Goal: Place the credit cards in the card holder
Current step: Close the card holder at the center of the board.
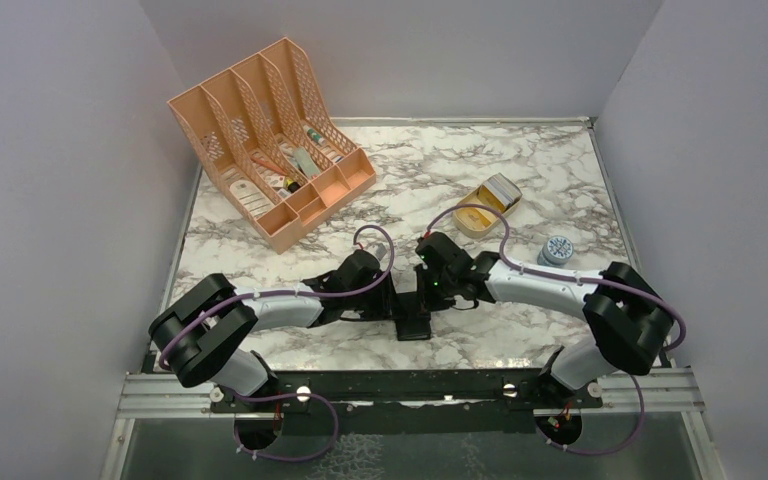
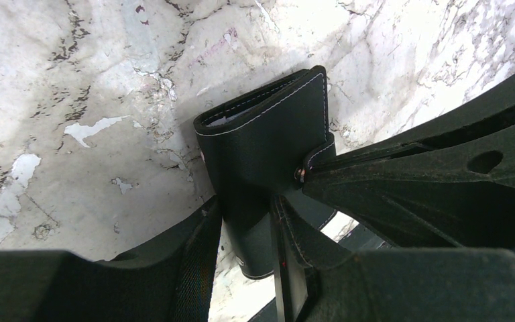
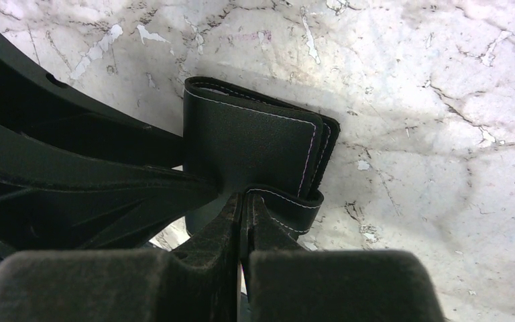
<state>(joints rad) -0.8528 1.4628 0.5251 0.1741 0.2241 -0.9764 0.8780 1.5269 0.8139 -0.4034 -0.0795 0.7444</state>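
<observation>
The black card holder (image 1: 415, 322) is held off the marble table (image 1: 520, 150) at the near middle, between both arms. My left gripper (image 2: 248, 228) is shut on its folded body (image 2: 268, 134), one finger on each face. The right gripper (image 3: 243, 201) is shut on the stitched snap tab (image 3: 295, 204) that curls off the holder (image 3: 255, 141). In the top view the two grippers (image 1: 390, 300) (image 1: 432, 288) meet nose to nose over it. A pale sliver (image 2: 231, 119) shows inside the holder's upper fold. The credit cards themselves are hidden from view.
A peach desk organiser (image 1: 270, 140) with small items stands at the back left. A gold oval tin (image 1: 487, 205), lid open, lies right of centre. A small round blue-grey object (image 1: 557, 250) sits near the right arm. White walls close in three sides.
</observation>
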